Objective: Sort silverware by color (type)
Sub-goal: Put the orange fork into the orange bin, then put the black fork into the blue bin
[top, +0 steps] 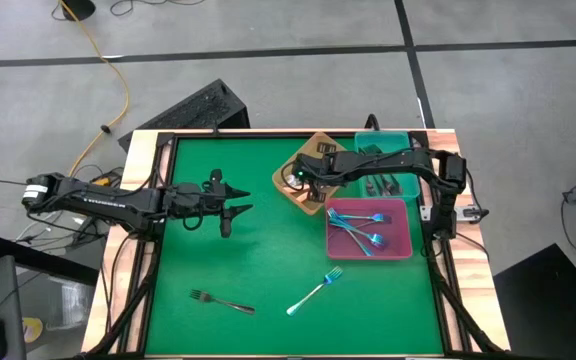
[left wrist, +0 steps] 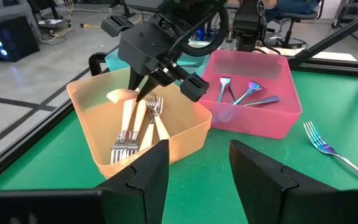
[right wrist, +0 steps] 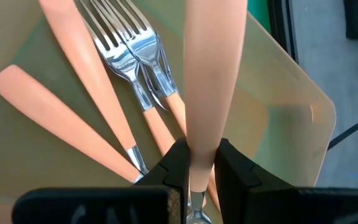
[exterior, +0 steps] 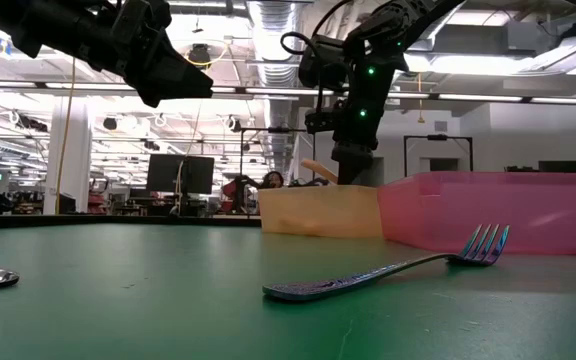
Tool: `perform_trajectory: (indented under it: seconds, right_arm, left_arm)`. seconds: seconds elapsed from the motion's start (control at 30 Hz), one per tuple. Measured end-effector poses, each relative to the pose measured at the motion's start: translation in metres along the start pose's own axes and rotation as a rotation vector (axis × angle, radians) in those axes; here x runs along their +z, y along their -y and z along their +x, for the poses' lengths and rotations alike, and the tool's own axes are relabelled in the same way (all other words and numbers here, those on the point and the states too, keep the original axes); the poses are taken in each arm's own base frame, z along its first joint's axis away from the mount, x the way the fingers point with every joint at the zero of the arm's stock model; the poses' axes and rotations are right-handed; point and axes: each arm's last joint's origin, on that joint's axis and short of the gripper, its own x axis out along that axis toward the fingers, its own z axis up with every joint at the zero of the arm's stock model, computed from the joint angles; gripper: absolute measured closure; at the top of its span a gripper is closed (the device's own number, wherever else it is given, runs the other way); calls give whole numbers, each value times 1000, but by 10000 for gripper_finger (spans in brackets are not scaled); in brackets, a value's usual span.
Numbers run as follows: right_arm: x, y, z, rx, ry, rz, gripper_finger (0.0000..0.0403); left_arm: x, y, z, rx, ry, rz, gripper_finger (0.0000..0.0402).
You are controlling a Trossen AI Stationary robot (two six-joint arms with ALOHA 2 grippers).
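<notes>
Green mat point(top: 268, 260): middle open, free passage. Obstacles: 1 black fork point(top: 220, 300) and 1 blue fork point(top: 315, 292) near the front edge, well apart; orange tray point(top: 308, 192), pink tray point(top: 400, 235) and teal tray point(top: 393, 140) crowd the right rear corner.

In the high view three trays cluster at upper right: one tray point(top: 309, 201) leftmost, another point(top: 404, 246) below-right holding forks point(top: 360, 230), a third point(top: 388, 139) above. Two forks point(top: 222, 301) point(top: 315, 292) lie lower centre.

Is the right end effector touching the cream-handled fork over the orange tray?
Touching. The right wrist view shows the right end effector pinching the cream-handled fork from both sides above the orange tray.
</notes>
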Motion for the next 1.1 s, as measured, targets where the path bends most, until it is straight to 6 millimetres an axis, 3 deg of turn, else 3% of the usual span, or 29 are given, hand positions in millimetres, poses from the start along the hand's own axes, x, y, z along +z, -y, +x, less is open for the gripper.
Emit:
perform_trajectory:
  seconds: [0.1,0.37,0.6,0.77,0.93,1.1]
  right_arm:
    - [0,0,0,0,0,14,329]
    - [1,0,0,8,9,42,253]
    - [1,0,1,78,17,62,261]
    - [10,0,1,173,123,102,267]
    - [22,2,-14,181,221,95,267]
    - [30,6,-29,188,210,75,266]
  left_arm:
    - [0,0,0,0,0,0,248]
    - [0,0,0,0,0,-7,248]
    - [0,0,0,0,0,-7,248]
    - [-1,0,0,-7,-11,-5,248]
    - [-3,0,0,-9,-26,-1,248]
    - [-3,0,0,-19,-29,-1,248]
